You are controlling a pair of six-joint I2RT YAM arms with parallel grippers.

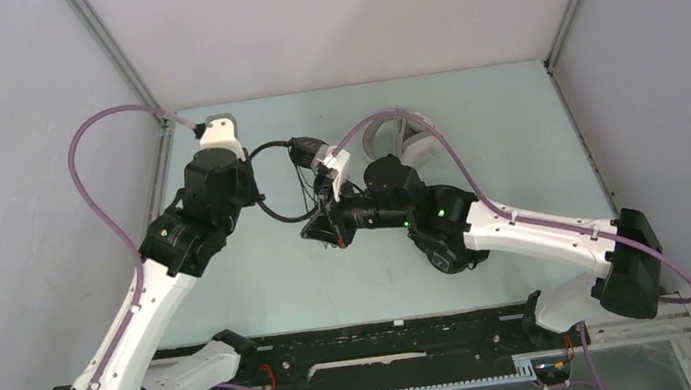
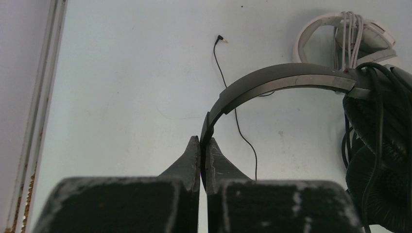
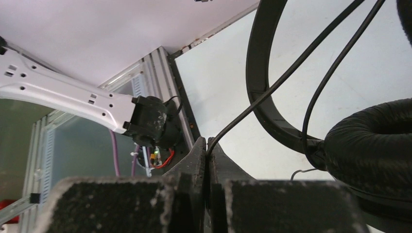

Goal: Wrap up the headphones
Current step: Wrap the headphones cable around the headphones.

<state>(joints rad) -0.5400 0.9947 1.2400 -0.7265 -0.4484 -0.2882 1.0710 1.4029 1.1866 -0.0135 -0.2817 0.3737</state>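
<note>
Black headphones (image 2: pixel 286 77), the bulky pair, are the job in hand. They hang over the pale table (image 2: pixel 121 97) between the two arms. The left gripper (image 2: pixel 201 141) has its jaws clamped on the headband, which arcs up and away to the right of them. The ear cushion (image 3: pixel 374 141) sits just right of the right gripper (image 3: pixel 207 143), whose jaws are pinched shut on the cord (image 3: pixel 272 90); from there the cord runs up and to the right, across the band.

Beyond the left jaws, well to the right, the white headphones (image 2: pixel 376 31) lie with their cord already wound round the band (that pair looks done). A thin cord (image 2: pixel 236 116) trails on the table just past the left jaws, its plug (image 2: pixel 222 39) farther ahead.

Next, the right arm likely needs to lead the cord round the band in loops while the left holds steady, keeping it taut without tugging the band loose.

No brand, label or writing can be read.
</note>
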